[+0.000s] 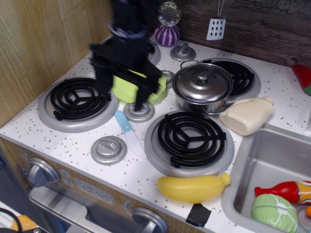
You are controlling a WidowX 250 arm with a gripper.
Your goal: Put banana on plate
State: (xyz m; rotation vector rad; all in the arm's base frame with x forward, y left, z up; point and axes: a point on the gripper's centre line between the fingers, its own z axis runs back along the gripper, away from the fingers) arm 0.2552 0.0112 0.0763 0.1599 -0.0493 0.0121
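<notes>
Counter [63,141] of speckled white carries four burners, with a sink [272,160] at the near right. Black gripper [121,97], blurred, hangs above the middle left, fingers spread wide and empty, covering most of the plate [124,90], whose green shows between and beside them. Pot [203,87] with its lid sits right of the plate. Banana [193,188] lies at the near edge, just left of the sink, well apart from plate and gripper. Knife [129,132] lies near the gripper.
</notes>
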